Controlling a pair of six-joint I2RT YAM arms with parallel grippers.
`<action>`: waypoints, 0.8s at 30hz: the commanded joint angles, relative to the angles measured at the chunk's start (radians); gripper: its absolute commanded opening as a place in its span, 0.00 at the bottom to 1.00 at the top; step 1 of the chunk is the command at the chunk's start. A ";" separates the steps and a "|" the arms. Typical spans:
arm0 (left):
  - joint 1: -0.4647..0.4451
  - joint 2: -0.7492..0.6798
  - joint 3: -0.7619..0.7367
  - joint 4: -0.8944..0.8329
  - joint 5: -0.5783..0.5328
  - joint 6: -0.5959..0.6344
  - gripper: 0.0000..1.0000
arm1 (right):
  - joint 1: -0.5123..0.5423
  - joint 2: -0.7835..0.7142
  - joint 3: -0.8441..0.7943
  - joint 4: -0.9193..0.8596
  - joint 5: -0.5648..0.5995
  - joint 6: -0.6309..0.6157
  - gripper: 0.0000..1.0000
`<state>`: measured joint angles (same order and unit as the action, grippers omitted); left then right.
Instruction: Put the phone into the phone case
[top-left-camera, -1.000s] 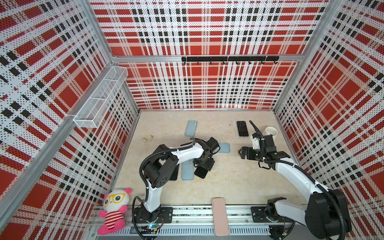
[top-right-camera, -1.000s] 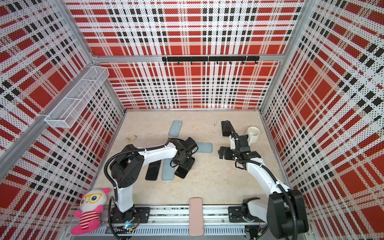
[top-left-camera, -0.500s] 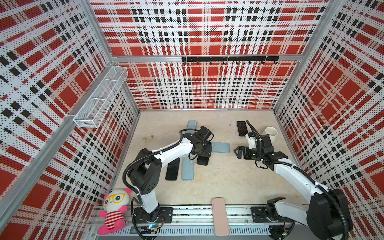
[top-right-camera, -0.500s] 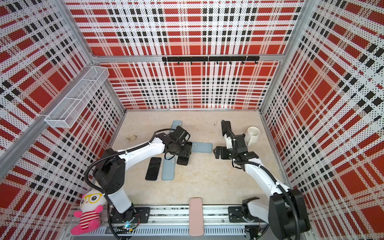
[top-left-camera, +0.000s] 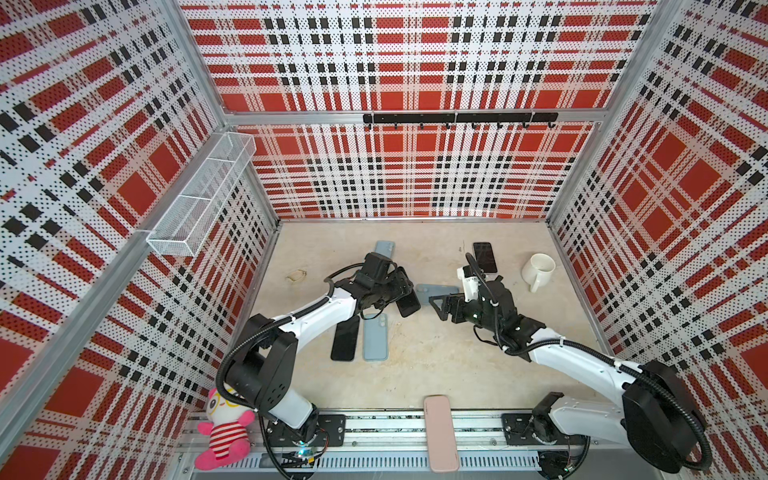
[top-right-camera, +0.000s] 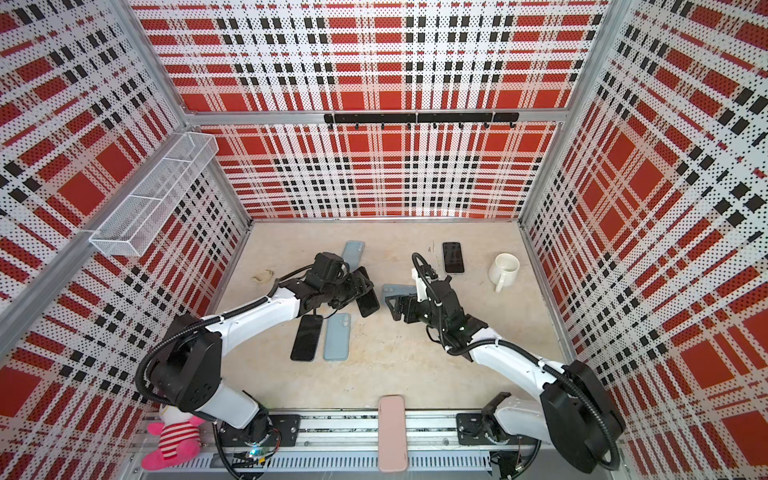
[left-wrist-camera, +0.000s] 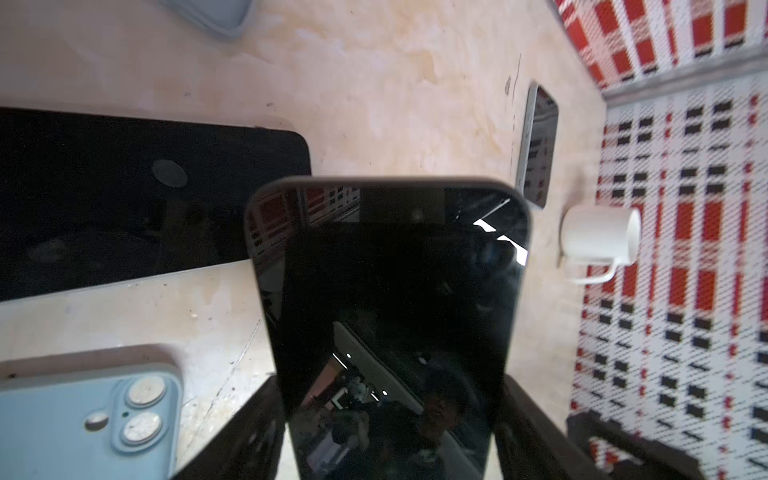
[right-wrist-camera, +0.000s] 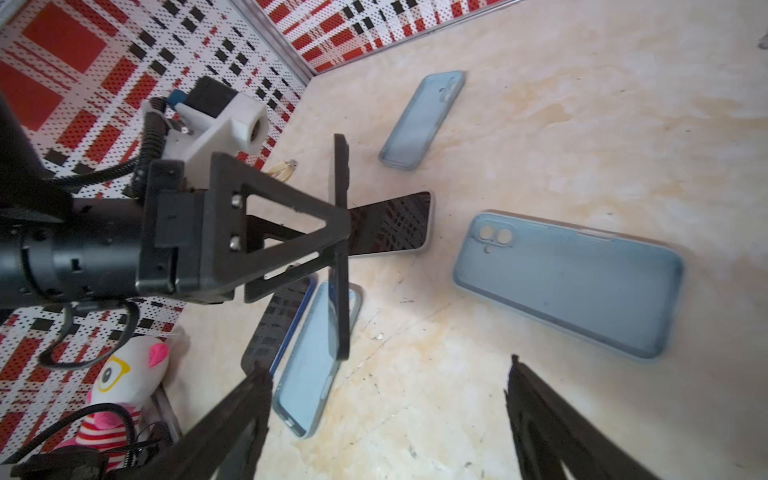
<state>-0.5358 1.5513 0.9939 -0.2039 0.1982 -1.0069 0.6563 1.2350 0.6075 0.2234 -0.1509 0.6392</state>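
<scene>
**Top views.** L gripper (top-left-camera: 397, 291) pinching phone (top-left-camera: 408, 304) by its long edges, mid-table. Empty phone case (top-left-camera: 430, 291) flat on table just beside it. R gripper (top-left-camera: 439, 307) spread and empty, just on the case's front-edge side. Same layout in both top views.

Risks, as judged:
- Phone skewed vs case, so could land on the rim and not seat.
- Case unpinned, so could slide under a push.
- Both grippers crowd one spot, so a clash is possible.

Others around:
- Spare dark phone (top-right-camera: 306, 337) and blue case (top-right-camera: 337, 336) side by side, toward front-left.
- 2nd case (top-right-camera: 353, 250) near far edge.
- 3rd phone (top-right-camera: 453, 257) and mug (top-right-camera: 505, 270) toward far right corner.
- Pink case (top-right-camera: 391, 432) on front rail.
- Plush toy (top-right-camera: 172, 440) off front left corner.

**L wrist view.** Phone screen faces camera, clamped between fingers (left-wrist-camera: 523, 415). Glossy glass and a narrow hold, so slip likely if nudged.

**R wrist view.** Phone case appears hollow side up, nothing in it, no obstacle on it. Phone's free end low; contact w/ table unclear. R fingers (right-wrist-camera: 249, 415) wide apart, nothing between.
</scene>
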 joint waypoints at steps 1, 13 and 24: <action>0.019 -0.055 -0.034 0.170 0.065 -0.241 0.05 | 0.066 0.060 0.013 0.236 0.070 0.057 0.88; 0.028 -0.096 -0.161 0.324 0.094 -0.494 0.05 | 0.130 0.302 0.032 0.531 0.067 0.061 0.57; 0.031 -0.079 -0.163 0.346 0.100 -0.520 0.06 | 0.143 0.362 0.026 0.553 0.086 0.057 0.51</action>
<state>-0.5110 1.4876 0.8268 0.0792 0.2802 -1.5146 0.7918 1.5764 0.6380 0.7368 -0.0792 0.6903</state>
